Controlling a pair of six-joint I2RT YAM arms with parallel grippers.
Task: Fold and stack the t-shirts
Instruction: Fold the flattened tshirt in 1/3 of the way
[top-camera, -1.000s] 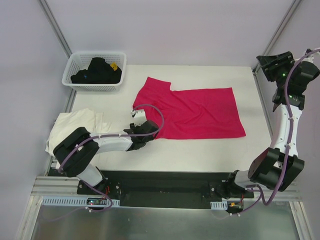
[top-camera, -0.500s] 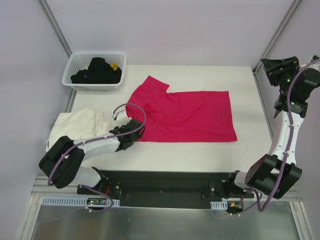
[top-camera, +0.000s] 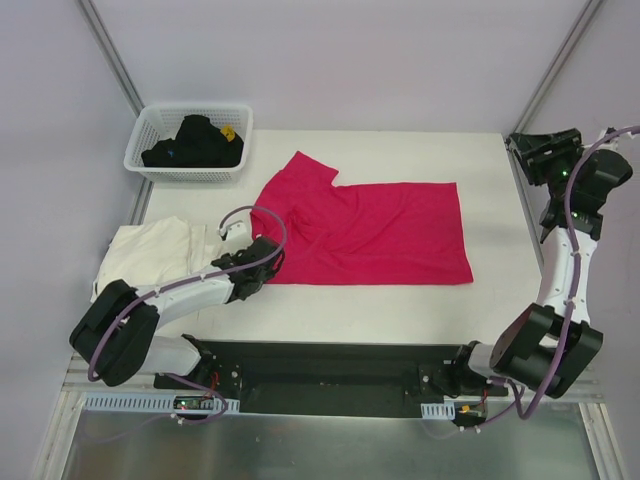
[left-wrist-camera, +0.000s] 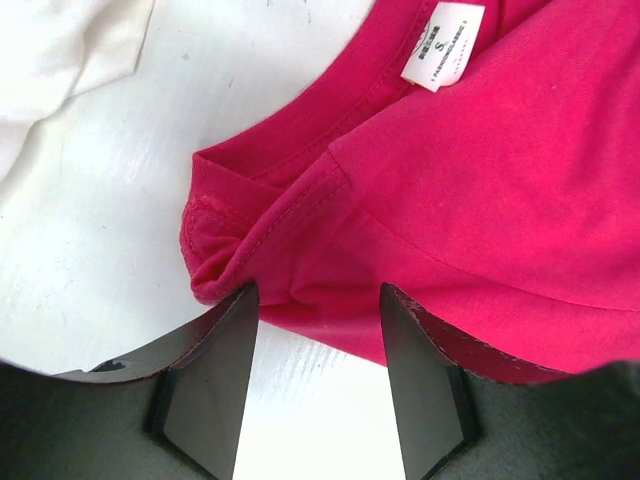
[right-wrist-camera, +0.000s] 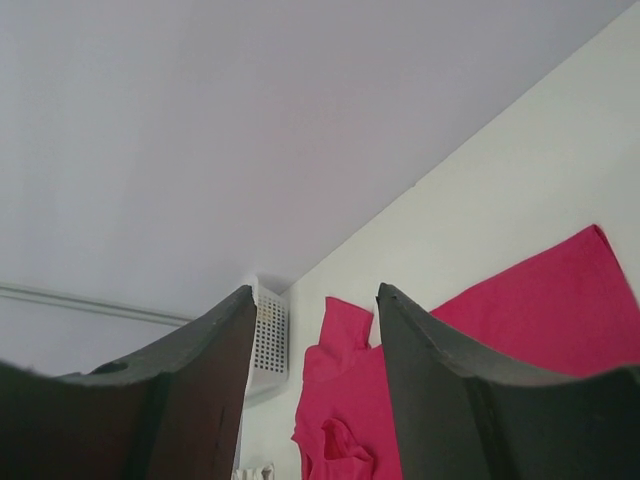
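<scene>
The magenta-red t-shirt (top-camera: 375, 235) lies spread flat mid-table, one sleeve toward the basket. Its collar, with a white size label (left-wrist-camera: 445, 45), and a bunched shoulder edge (left-wrist-camera: 215, 260) fill the left wrist view. My left gripper (top-camera: 260, 265) sits low at the shirt's near-left corner. It (left-wrist-camera: 318, 292) is open, with its fingertips at the cloth's edge and bare table between the fingers. The cream-white t-shirt (top-camera: 150, 255) lies crumpled at the table's left edge and shows again (left-wrist-camera: 60, 50) in that wrist view. My right gripper (top-camera: 540, 155) is raised at the far right, open (right-wrist-camera: 315, 292) and holding nothing.
A white lattice basket (top-camera: 160, 160) with dark clothes inside stands at the back left; the right wrist view catches it (right-wrist-camera: 268, 340) too. Aluminium frame posts rise at both back corners. Bare white table (top-camera: 400, 300) lies in front of the red shirt.
The red shirt slid left as my left gripper drew back left at its corner; since half a second ago it has lain still. The raised right gripper swung out, then back.
</scene>
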